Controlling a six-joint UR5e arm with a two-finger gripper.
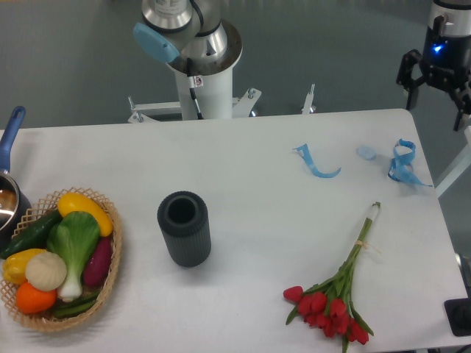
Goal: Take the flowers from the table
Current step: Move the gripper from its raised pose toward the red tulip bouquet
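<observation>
The flowers point(335, 298) lie flat on the white table point(250, 147) at the front right. They are a bunch of red tulips with green leaves; the red heads point toward the front edge and the long tied stems run up and to the right. My gripper point(436, 99) is at the far right, beyond the table's back right corner and well away from the flowers. Its two black fingers are spread apart with nothing between them, so it is open and empty.
A dark grey ribbed cylindrical vase point(184, 228) stands mid-table. A wicker basket of vegetables point(110, 283) sits front left, with a pot with a blue handle point(9, 140) behind it. Curled blue ribbon pieces point(318, 163) point(402, 162) lie back right. The robot base point(202, 66) stands behind the table.
</observation>
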